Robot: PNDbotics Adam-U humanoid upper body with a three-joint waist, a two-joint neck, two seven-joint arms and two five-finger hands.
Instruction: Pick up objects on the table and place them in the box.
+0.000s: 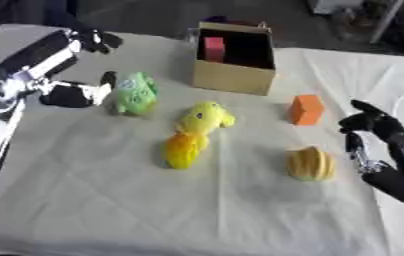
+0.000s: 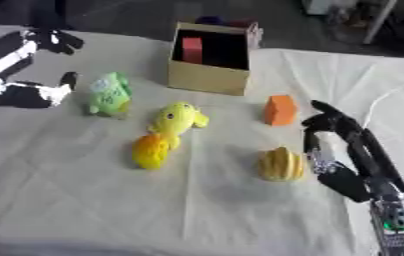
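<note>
A: What is on the table, and where is the box?

B: A pale cloth covers the table (image 1: 109,210). An open cardboard box (image 1: 233,76) stands at the far side with a red block (image 1: 214,48) already inside, leaning at its left wall. The box mouth faces up and toward the robot, which looks handy for dropping things in from above.

A: What is the left hand doing?

B: The left hand (image 1: 74,94) is beside a green plush toy (image 1: 135,94). One dark fingertip sits near the toy's left edge, still clear of it and above the table; the fingers are not wrapped round it. The toy lies just to the right of those fingers, and the box is farther right and beyond. My guess is this toy is the one being reached for.

A: And the right hand?

B: The right hand (image 2: 332,125) hovers with fingers curled downward, holding nothing. An orange block (image 2: 281,110) is just left of its fingertips, and a yellow ridged gourd-shaped toy (image 2: 281,164) lies below and left of them. It seems poised to take one of those two.

A: Anything else left?

B: A yellow plush duck (image 1: 195,134) lies mid-table, well apart from both hands, still waiting
</note>
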